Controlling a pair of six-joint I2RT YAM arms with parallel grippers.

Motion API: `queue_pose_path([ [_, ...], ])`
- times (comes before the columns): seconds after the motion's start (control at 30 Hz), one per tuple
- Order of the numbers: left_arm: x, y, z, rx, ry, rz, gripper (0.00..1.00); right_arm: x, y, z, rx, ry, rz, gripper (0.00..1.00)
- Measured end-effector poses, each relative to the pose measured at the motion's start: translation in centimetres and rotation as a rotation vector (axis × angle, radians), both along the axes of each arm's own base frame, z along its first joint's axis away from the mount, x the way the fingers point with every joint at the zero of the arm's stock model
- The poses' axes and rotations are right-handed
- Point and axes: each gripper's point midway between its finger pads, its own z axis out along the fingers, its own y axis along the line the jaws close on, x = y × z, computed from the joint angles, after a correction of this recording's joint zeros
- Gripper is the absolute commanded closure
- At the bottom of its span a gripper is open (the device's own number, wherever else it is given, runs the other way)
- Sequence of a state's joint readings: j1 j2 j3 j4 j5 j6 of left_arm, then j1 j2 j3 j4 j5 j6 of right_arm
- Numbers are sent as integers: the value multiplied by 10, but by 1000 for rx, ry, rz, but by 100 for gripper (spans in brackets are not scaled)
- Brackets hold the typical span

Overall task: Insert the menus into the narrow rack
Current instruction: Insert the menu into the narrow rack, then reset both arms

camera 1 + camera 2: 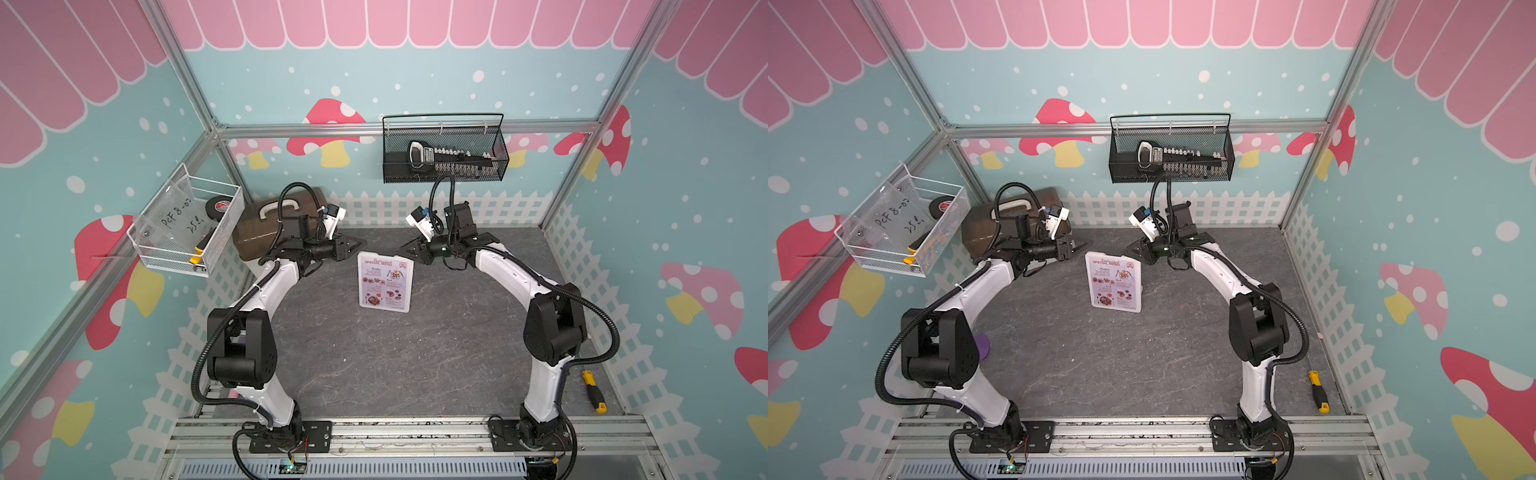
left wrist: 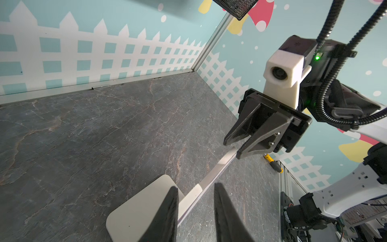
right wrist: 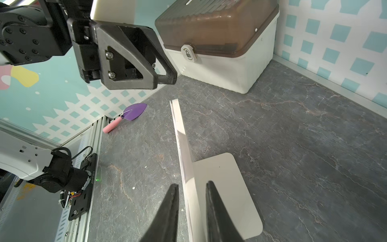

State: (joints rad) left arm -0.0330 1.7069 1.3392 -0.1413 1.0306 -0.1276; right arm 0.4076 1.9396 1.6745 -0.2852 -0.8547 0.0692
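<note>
Table (image 1: pixel 374 365): grey stone-look top, fenced walls on three sides, front rail by the arm bases.

Rack (image 1: pixel 384 308) stands upright mid-table, a bit back of centre. Its flat foot (image 2: pixel 142 205) lies on the table on the back-wall side. Menu (image 1: pixel 384 280) sits inside it, print facing front, red heading at the top.

Left gripper (image 2: pixel 196 187) is at the rack's top left corner, right gripper (image 3: pixel 192 184) at the top right corner, and they point at each other along the top edge. Both have the jaws parted a little, and the left one hovers just off that edge. Neither is clamped on it or carrying anything. Can't tell whether a pad of the right one brushes the panel.

Edges and room:
- Box (image 1: pixel 257 232), brown lid on a white base, is in the back left corner, just behind the left wrist and well apart from the rack.
- Black basket (image 1: pixel 444 158) hangs on the back wall, above and behind the right wrist.
- Wire basket (image 1: pixel 187 224) hangs on the left wall, off the table.
- Bare tabletop runs from the rack to the front rail, between the arms, and behind the foot to the back fence.
- Screwdriver (image 1: pixel 593 392) lies by the right wall, near the front.
- Trowel (image 3: pixel 134 112) lies by the left arm, partly hidden in a top view (image 1: pixel 984 347).
</note>
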Motion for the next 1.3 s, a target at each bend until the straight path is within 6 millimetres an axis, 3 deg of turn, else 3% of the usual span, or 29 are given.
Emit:
queue_pose_path([
  [0.2,-2,7,4,24,-9,66,67,1,-10,-3,-17,9,-58,76],
  [0.47,-6,28,24,87,-68,251,55,10,-51,31,-15,-60,-239,67],
  [0.63,-13,52,28,134,-80,421,43,5,-90,43,-11,-92,-390,53],
  [0.83,-34,85,30,196,-87,638,32,-20,-140,23,-30,-65,-570,27],
  [0.87,-37,91,29,209,-87,675,2,-24,-149,19,-32,-63,-602,23],
  [0.9,-41,98,27,218,-79,714,1,-28,-159,16,-33,-56,-636,1],
  [1.1,-52,129,0,300,6,887,1,-51,-229,3,-42,-58,-889,0],
  [1.3,-59,152,-30,396,62,998,1,-71,-286,-4,-103,-100,-1151,0],
])
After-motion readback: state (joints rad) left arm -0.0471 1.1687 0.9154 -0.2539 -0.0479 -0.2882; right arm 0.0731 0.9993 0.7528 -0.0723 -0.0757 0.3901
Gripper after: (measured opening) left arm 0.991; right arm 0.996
